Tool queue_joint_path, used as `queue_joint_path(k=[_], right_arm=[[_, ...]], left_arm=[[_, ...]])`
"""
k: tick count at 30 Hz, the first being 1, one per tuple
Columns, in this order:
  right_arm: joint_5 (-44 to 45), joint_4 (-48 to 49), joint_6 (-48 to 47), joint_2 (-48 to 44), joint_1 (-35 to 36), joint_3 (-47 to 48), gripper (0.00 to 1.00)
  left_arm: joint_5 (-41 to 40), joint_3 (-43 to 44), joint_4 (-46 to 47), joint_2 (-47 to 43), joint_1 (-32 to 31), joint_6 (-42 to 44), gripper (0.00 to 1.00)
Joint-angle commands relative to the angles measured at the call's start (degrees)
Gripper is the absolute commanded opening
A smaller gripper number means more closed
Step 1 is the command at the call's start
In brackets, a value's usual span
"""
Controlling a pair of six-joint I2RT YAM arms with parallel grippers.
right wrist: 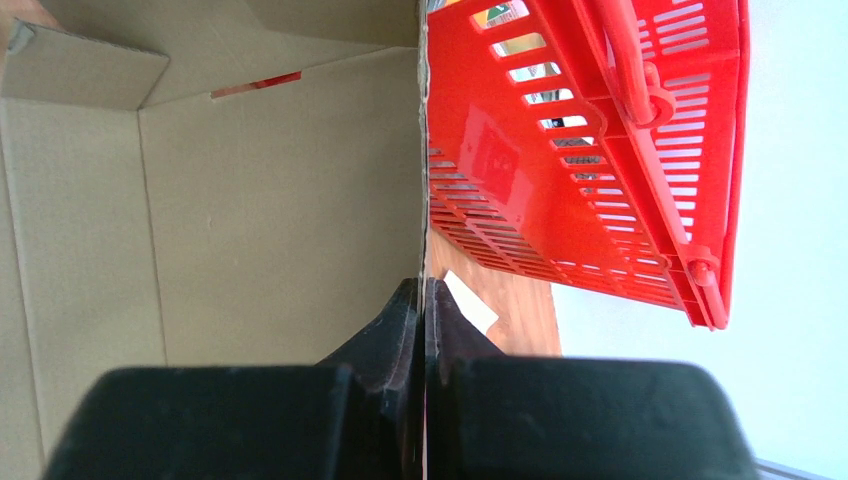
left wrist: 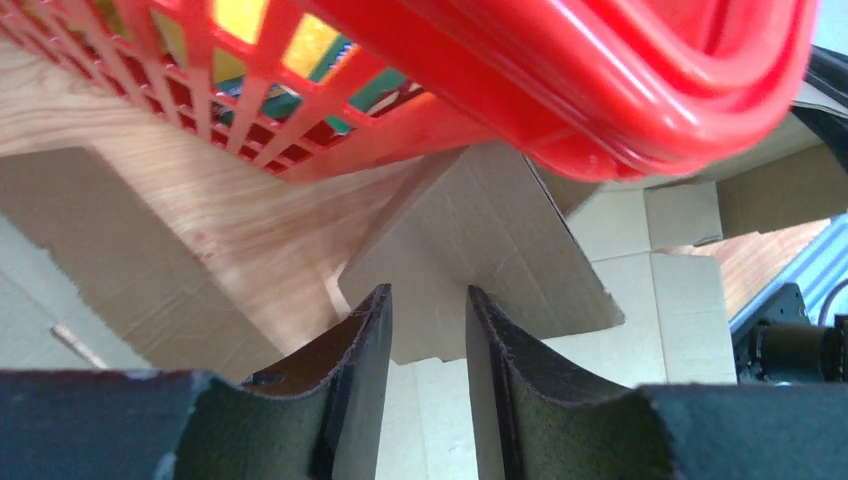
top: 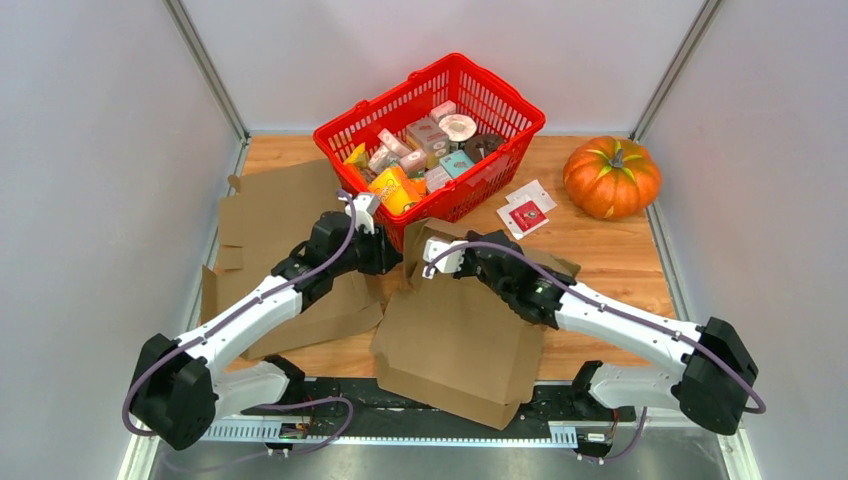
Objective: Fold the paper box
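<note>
Top external view: we read the table from its left edge to its right.
Flat brown cardboard sheets [top: 265,225]: they lie unfolded along the left edge, partly under the left arm.
Left gripper [top: 393,252]: its fingers [left wrist: 362,385] are spread with nothing between them.
Raised cardboard flap [left wrist: 490,240]: in the left wrist view it stands just ahead of those fingertips and tucks under the basket's rim.
Brown paper box [top: 455,340]: it sits half-erected at the middle of the near edge, with its long axis running from the near edge toward the basket.
Right gripper [top: 425,262]: its fingers are pressed together on the thin top edge of the box's far wall [right wrist: 250,200], pinching it upright.
Deciding relation: the flap lies straight ahead of the left fingers, and the right arm is busy holding, so we judge the left arm the nearer free one.
Red plastic mesh basket [top: 520,112]: it sits at the far middle of the table, packed with small grocery packets, just beside the box's far wall; we cannot tell whether they touch.
White cards with red labels [top: 527,212]: they lie right of the basket.
Orange pumpkin [top: 612,177]: it sits at the far right corner, well apart from the box.
</note>
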Motion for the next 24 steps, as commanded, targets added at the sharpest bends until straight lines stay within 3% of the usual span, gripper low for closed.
queue_joint_path(k=[1,7,13,16,24], right_arm=[[4.7,-0.7,-1.4,3.2,3.8,-2.6,0.04],[6.3,-0.2,-1.4,5.0,6.8,-2.9,0.05],[5.2,0.7,-3.0,1.3,7.5,-4.0,0.04],[3.7,-0.7,-3.7,0.5,7.5,-3.6,0.03],[2.0,-2.4,-3.8,2.5,8.9,-2.6,0.02]], left_arm=[[7.3,-2.2,9.8,0.0,0.2,3.8,0.40],[12.7,-4.0,16.4,1.7,0.0,3.0,0.41],[6.4,-5.7,15.8,-1.4,0.0,7.3,0.53],[2.7,-5.6,15.9,-0.8,0.0,8.7,0.54],[9.1,-6.3,22.7,3.0,0.0,9.6,0.54]])
